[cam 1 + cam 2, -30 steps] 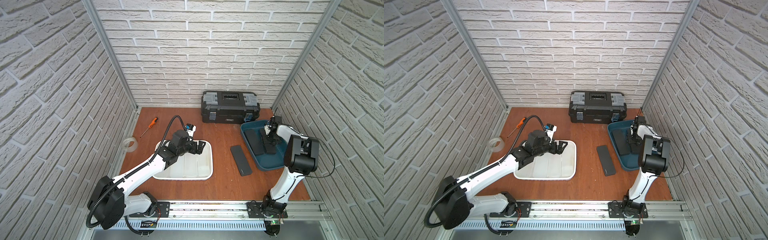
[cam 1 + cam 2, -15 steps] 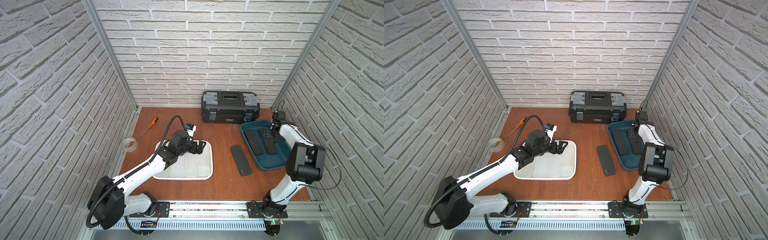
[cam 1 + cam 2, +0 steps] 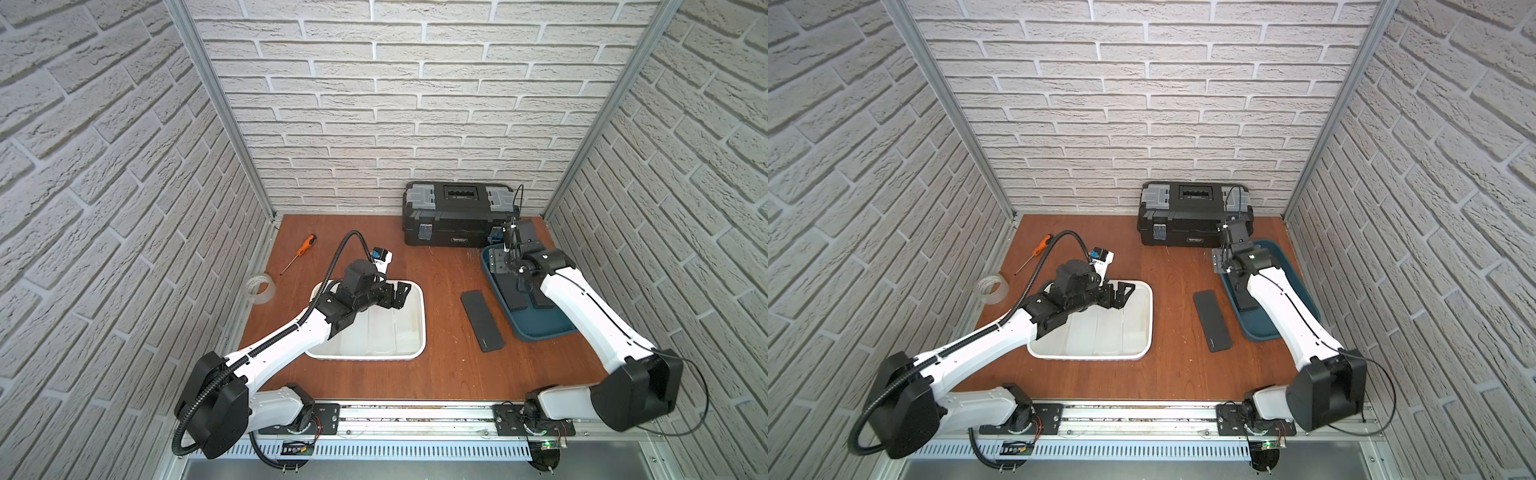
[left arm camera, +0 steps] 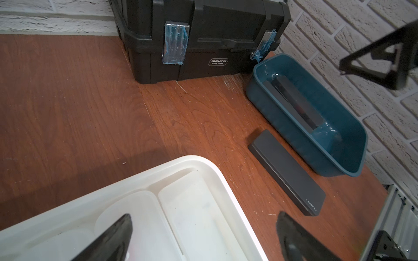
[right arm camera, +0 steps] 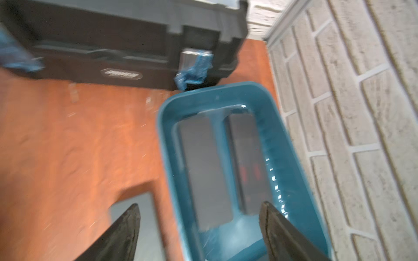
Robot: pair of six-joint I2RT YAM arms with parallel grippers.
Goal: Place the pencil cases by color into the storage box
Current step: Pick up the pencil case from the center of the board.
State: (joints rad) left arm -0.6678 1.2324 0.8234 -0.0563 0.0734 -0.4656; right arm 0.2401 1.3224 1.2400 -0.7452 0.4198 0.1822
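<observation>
The table (image 4: 67, 101) is faced in smooth reddish wood grain with a faint sheen. The white tray (image 4: 226, 180) is moulded in smooth, glossy plastic, and the frosted cases (image 4: 192, 214) in it are seen as translucent, matt plastic. The black case (image 4: 287, 176) is finished matt. The blue tray (image 4: 260, 99) is made of glossy plastic. The toolbox (image 4: 203, 45) is formed of dull black plastic, with metal latches (image 4: 175, 43) covered in blue film. The walls (image 3: 374, 104) are textured as rough brick.

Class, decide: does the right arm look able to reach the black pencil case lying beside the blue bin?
Probably yes: the open right gripper hovers over the blue bin, and the black pencil case lies uncovered alongside.
</observation>
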